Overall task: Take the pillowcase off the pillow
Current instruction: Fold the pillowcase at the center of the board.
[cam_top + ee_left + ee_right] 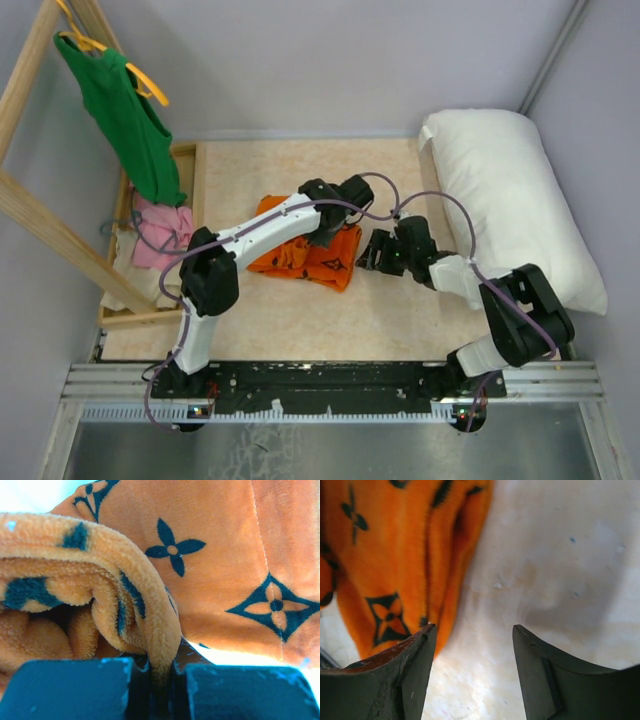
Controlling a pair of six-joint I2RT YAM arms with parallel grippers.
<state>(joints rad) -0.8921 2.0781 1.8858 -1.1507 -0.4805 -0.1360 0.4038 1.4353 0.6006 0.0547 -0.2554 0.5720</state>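
Hard up against my left wrist camera, my left jaws are pressed together on a thick fuzzy fold of the pillowcase (210,555), and the plush bulges out above the pinch. My right jaws stand parted with nothing between them, over bare table (560,555) just beside the cover's edge.

The orange cover lies crumpled mid-table. The pillow (515,200) lies bare along the right side, well apart from it, so I judge the stripping done.

What could go wrong now: if I raise my left arm without letting go, the whole cover drags along with it. The deep pile might also cling to my pads as I release. My two wrists sit near each other, so a careless swing could knock them together.

Off to the left, a green tank top (130,120) hangs on a wooden frame (40,215) above a pink cloth (160,235). All three are out of my way.
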